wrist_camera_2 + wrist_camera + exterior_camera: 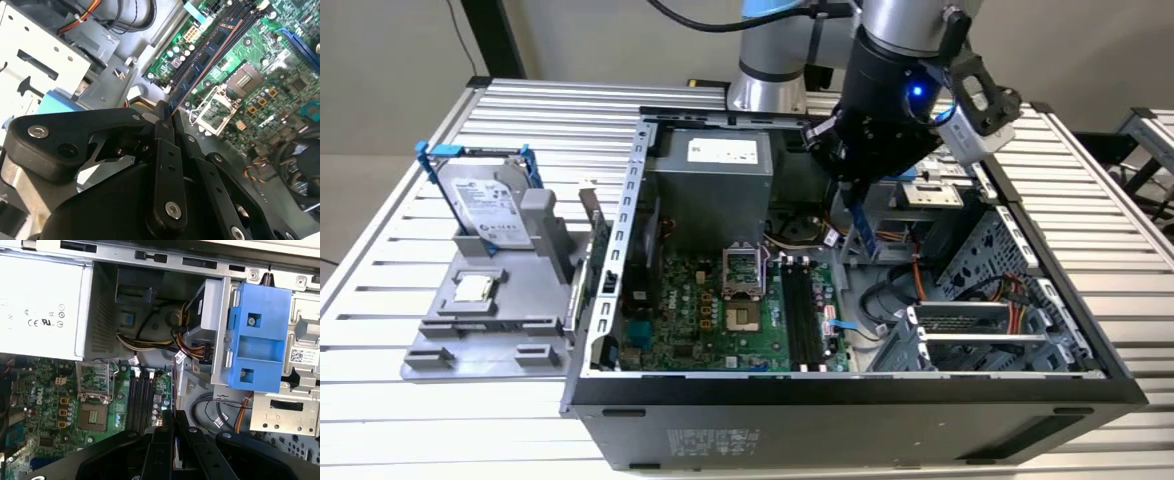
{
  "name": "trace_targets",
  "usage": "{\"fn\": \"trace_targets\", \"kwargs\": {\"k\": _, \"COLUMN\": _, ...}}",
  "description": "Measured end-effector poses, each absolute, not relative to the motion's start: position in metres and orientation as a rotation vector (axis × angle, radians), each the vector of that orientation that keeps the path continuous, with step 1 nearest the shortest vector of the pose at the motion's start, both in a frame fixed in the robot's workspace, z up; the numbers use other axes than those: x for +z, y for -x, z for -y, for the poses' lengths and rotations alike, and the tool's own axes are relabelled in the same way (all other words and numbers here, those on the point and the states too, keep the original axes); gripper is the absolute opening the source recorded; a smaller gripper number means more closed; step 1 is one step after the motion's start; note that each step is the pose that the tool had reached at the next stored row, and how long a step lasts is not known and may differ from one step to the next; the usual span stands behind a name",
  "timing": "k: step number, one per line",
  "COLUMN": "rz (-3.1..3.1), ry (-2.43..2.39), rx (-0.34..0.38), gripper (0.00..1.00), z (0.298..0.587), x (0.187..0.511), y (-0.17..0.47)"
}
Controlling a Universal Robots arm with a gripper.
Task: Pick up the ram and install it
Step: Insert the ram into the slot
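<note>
A slatted metal worktop (400, 400) carries an open computer case (854, 400) lying on its side, with a grey holder stand (494, 330) just beside it toward the exterior view's left edge of the worktop. In that stand a silver hard drive (487, 205) in a blue frame leans upright, and a small square processor chip (476, 288) lies flat lower down.

In the exterior view the gripper (865, 190) hangs over the case's far inner part, to the right of the green motherboard (720, 310), with the ram (865, 232) held edge-down as a thin blue strip below it, off to the side of the memory slots (803, 315) and not yet seated.

The second wrist view adds the grip itself: the black fingers (164, 150) are pressed against the ram (200, 70), which runs out from them in front of the slots beside the open processor socket (214, 111). The first wrist view shows the ram (172, 390) edge-on, plus the grey power supply (40, 310) and a blue drive bracket (260, 340) by the case's wall.
</note>
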State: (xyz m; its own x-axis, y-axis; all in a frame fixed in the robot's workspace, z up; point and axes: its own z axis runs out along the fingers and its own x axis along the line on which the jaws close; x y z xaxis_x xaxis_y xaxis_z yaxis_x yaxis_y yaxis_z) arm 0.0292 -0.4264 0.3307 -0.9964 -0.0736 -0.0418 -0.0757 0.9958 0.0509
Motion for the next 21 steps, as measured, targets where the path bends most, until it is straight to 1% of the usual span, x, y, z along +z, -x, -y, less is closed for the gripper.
{"fn": "trace_targets", "kwargs": {"k": 13, "rz": -3.099, "ry": 0.007, "rx": 0.079, "gripper": 0.00, "z": 0.426, "x": 0.307, "y": -0.027}}
{"fn": "trace_targets", "kwargs": {"k": 21, "rz": -3.099, "ry": 0.004, "rx": 0.079, "gripper": 0.00, "z": 0.430, "x": 0.293, "y": -0.013}}
